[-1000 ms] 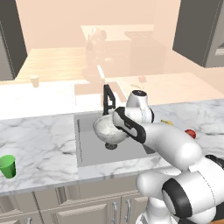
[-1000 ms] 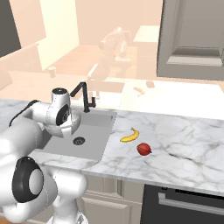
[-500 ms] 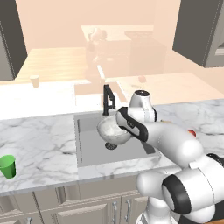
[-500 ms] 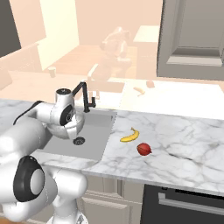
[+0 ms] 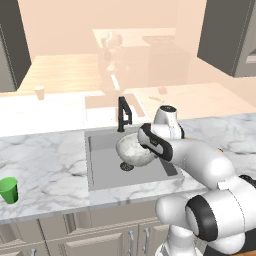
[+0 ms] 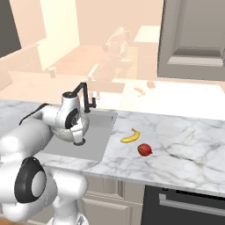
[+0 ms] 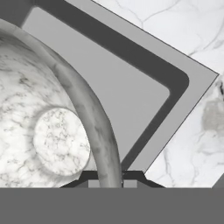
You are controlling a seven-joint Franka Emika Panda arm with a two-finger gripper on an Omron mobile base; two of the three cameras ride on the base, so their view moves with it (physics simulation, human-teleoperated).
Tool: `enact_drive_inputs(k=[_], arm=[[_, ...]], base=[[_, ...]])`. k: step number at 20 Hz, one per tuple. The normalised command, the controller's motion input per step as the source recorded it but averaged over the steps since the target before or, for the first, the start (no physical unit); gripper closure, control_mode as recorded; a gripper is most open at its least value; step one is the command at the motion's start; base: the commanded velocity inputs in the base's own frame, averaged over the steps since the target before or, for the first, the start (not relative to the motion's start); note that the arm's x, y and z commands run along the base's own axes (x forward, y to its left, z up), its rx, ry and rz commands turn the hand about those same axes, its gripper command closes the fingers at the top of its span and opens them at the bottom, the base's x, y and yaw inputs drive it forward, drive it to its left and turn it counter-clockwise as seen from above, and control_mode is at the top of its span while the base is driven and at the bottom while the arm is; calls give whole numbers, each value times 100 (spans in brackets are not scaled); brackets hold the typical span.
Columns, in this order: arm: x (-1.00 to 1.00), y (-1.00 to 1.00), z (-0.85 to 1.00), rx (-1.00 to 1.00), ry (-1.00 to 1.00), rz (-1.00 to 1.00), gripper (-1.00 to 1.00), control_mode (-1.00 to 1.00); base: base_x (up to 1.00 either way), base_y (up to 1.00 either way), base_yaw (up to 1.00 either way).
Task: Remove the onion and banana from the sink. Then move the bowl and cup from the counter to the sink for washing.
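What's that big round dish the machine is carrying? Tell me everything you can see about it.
It is the bowl, wide and round, grey-white with a speckled, stone-like surface and a flat circular bottom inside. The hand view shows its thick rim running between the tool's fingertips, which are shut on it. It hangs tilted over the sink, above the dark drain, just in front of the black faucet. Whether it touches the basin floor cannot be told.

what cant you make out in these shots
- Whether the bowl rests on the sink floor or hangs above it: left base view, its underside is out of sight.
- Bowl in right base view: the arm covers part of it.
- Fingers on the bowl rim: hand view, the bottom edge cuts them off.
- Drain: left base view, partly hidden by the bowl.
- Cup contents: left base view, too small to tell.
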Motion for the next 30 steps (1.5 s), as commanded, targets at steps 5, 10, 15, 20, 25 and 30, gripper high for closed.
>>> enact_drive_inputs(k=[5, 10, 15, 20, 25, 30], arm=[[13, -13, -11, 0, 0, 6, 100, -100], [16, -14, -10, 0, 0, 7, 100, -100], [12, -11, -9, 0, 0, 6, 100, -100], [16, -4, -8, 0, 0, 4, 100, -100], [13, 0, -10, 0, 0, 3, 100, -100], [13, 0, -8, 2, 0, 0, 100, -100]], base=[[0, 0, 0], [0, 0, 0], [0, 0, 0], [0, 0, 0], [0, 0, 0], [0, 0, 0]])
